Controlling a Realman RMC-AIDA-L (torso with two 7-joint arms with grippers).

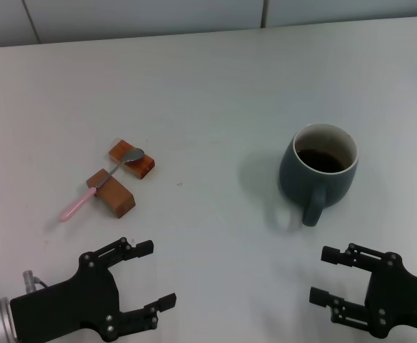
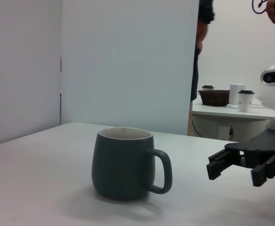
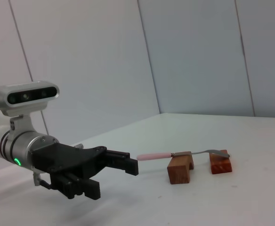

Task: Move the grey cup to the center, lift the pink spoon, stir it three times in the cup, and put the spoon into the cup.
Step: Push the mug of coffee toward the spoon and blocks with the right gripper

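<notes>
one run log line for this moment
stage: pre-grasp | dark blue-grey ceramic mug: right of centre, untouched | pink-handled metal teaspoon: across two wooden blocks | left hand: open | right hand: open

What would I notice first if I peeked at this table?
Probably the big grey cup of dark drink, standing on the white table toward the robot's right. Next, the pink spoon lying across two wooden blocks on the left. Near the bottom wait the left gripper and right gripper, both open.
</notes>
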